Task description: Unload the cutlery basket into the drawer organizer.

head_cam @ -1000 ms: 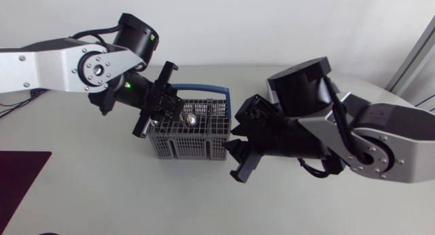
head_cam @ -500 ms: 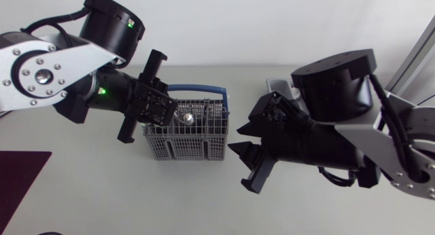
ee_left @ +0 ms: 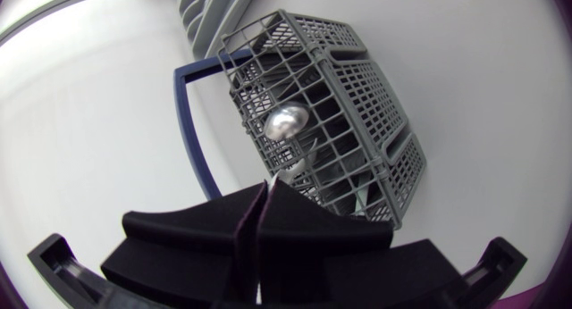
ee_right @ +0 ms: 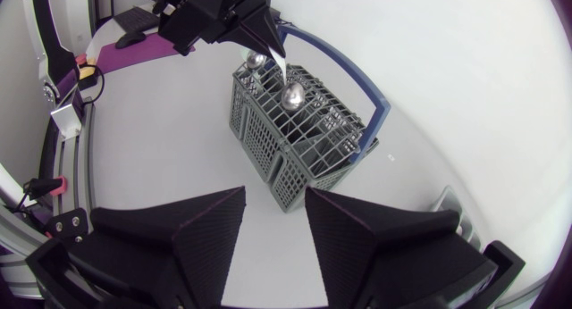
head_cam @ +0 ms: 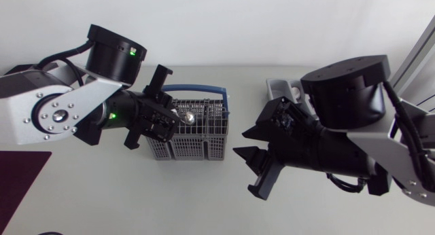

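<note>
The grey wire cutlery basket (head_cam: 190, 136) with a blue handle (head_cam: 197, 89) stands mid-table, holding spoons (ee_left: 286, 121) and other cutlery. My left gripper (head_cam: 168, 119) hovers over the basket's left end. Its fingers (ee_left: 262, 211) are pressed together on a thin silver cutlery piece (ee_right: 277, 63) that hangs down into the basket; I cannot tell which kind it is. My right gripper (head_cam: 262, 168) hangs to the right of the basket and nearer the front, open with nothing between its fingers (ee_right: 210, 229). The grey drawer organizer (head_cam: 277, 87) lies behind my right arm, mostly hidden.
A dark purple mat (head_cam: 17, 174) lies at the table's front left. Bare table surface (head_cam: 170, 194) stretches in front of the basket.
My right gripper has drawn back from the basket's right side toward the front right. My left arm has shifted and turned while its gripper stays over the basket's left end.
</note>
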